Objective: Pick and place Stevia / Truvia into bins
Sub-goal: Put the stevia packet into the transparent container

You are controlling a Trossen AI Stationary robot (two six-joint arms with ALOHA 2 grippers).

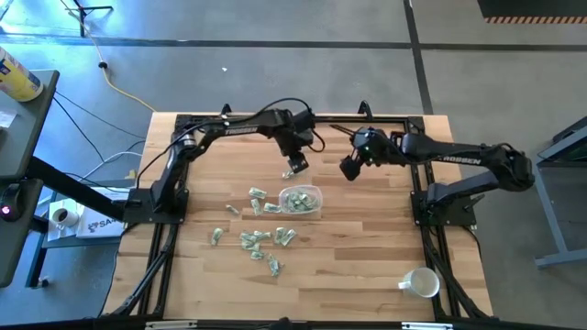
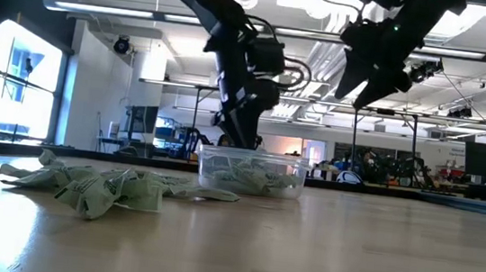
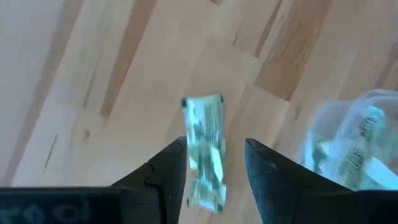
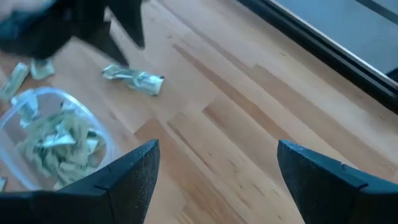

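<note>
loose packets (image 2: 84,184) lie nearest on the pale wood table (image 1: 367,266), beside the bin (image 1: 301,199), already part filled. the left gripper (image 3: 214,171), above and just behind the bin, holds its parted, empty fingers over one packet (image 3: 205,149) on the table; i judge it should lower and close on that packet first. the right gripper (image 4: 214,171) waits nearby, spread wide and empty, with a workshop behind.

Near the middle of the overhead frame sits the clear bin (image 1: 302,200), upright on the bench, a heap of green-and-white packets (image 1: 295,203) already inside. More loose packets (image 1: 260,240) lie crumpled and scattered lower left of it, with a few (image 1: 260,195) just beside its left wall. One packet (image 3: 206,149) lies lengthwise below the left tool's open fingers, on bare wood beside the bin. Low down, the heap fills the bin (image 2: 252,173) to around half its height.
</note>
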